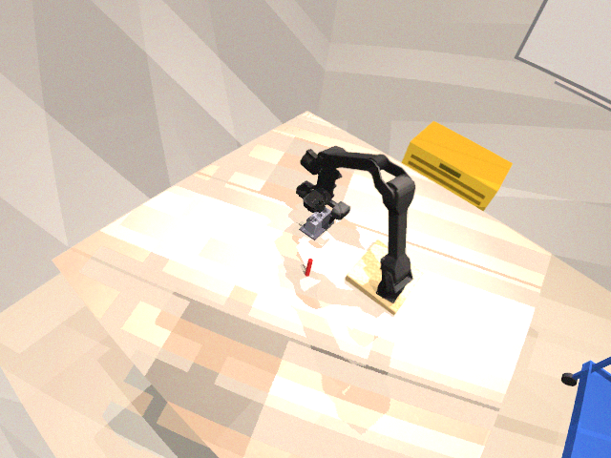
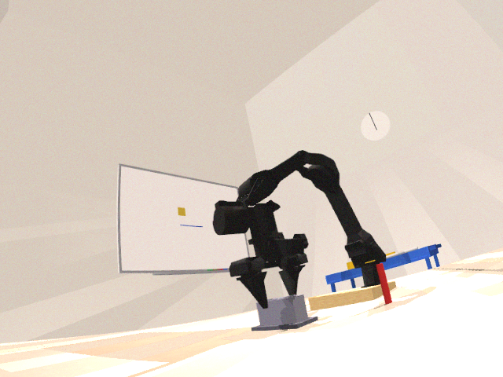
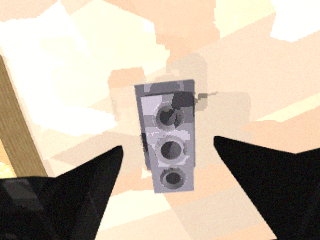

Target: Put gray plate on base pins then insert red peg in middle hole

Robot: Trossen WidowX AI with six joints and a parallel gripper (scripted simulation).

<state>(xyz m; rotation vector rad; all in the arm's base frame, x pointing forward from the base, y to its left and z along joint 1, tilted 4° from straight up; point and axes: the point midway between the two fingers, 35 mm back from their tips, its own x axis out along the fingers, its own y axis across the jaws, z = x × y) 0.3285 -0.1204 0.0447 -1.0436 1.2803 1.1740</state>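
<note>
The gray plate, a thick block with three round holes in a row, sits on the dark flat base. It looks level, with no gap seen beneath it; the pins are hidden. My gripper is open. Its fingertips stand apart on either side of the plate's top in the wrist view, with space between them and the plate. The red peg stands upright on the table, apart from the plate, on the side toward the arm's mount in the exterior view.
The arm's wooden mounting board lies beyond the peg; its edge shows at the left of the wrist view. A yellow cabinet and a blue cart stand off the table. A whiteboard is in the background.
</note>
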